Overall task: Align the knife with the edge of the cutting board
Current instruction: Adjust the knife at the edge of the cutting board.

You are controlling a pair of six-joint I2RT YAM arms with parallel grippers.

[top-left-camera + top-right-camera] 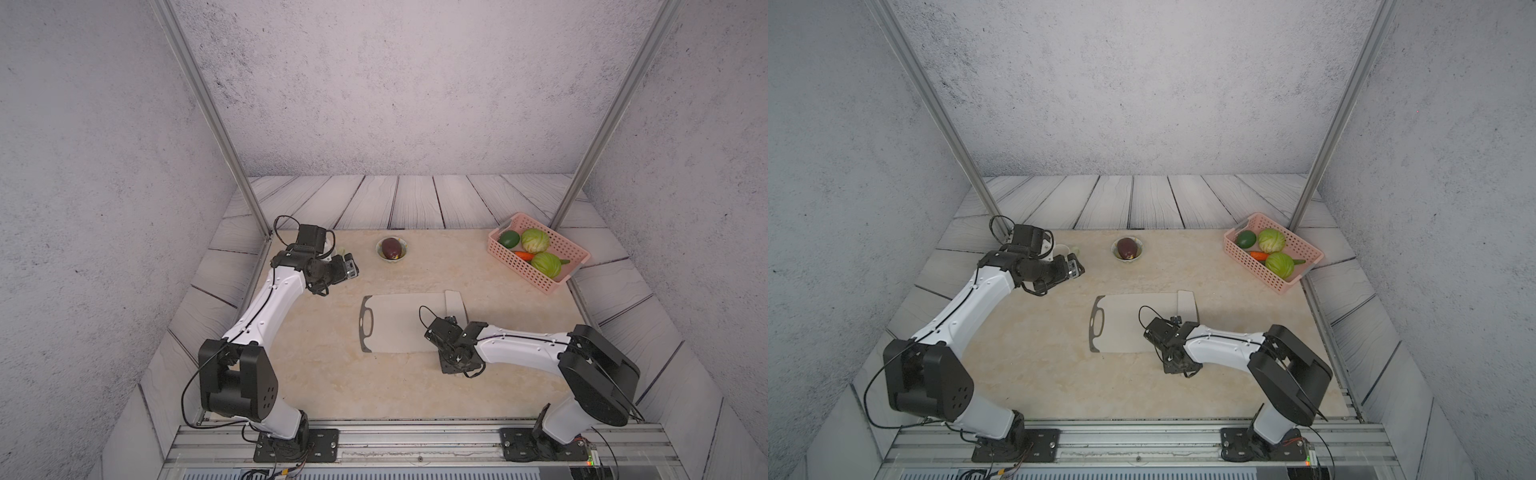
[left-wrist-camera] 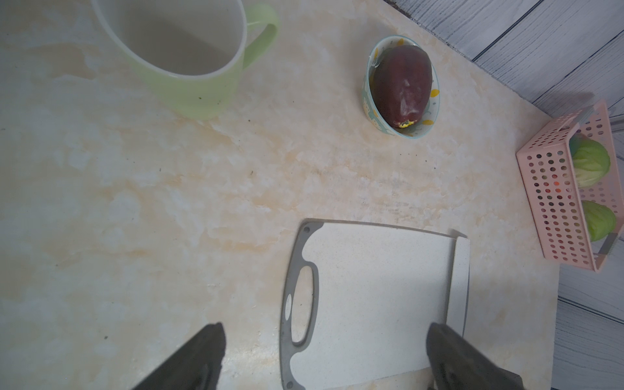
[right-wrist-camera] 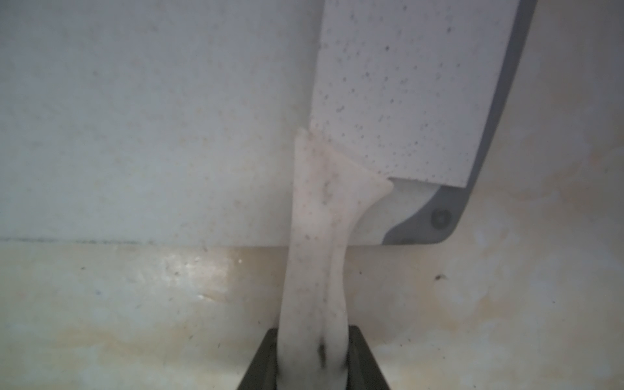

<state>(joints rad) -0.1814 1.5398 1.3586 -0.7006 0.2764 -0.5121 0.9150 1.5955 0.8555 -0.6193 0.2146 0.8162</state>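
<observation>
The right gripper [image 3: 314, 366] has both dark fingers [image 3: 263, 366] pressed against the sides of the handle of the knife [image 3: 405, 94], pinching it near the butt end. From the fingers the handle runs over the table top [image 3: 135, 304] and crosses the near long edge of the cutting board [image 3: 135, 135]. It joins the blade, which lies flat on the board just inside the dark grey end trim [image 3: 499, 101] and nearly parallel to it. This is the end opposite the oval handle slot [image 1: 367, 323].

The left gripper [image 2: 324, 364] has its fingers [image 2: 199, 358] spread wide with nothing between them. It hangs above the table, well apart from the board.

In both top views the right wrist covers the handle and the fingers, so only the far part of the blade [image 1: 455, 305] [image 1: 1187, 305] shows. Blade and board are almost the same colour there, so their boundary is hard to trace. In the right wrist view the blade tip and the finger bases are cut off by the frame.
</observation>
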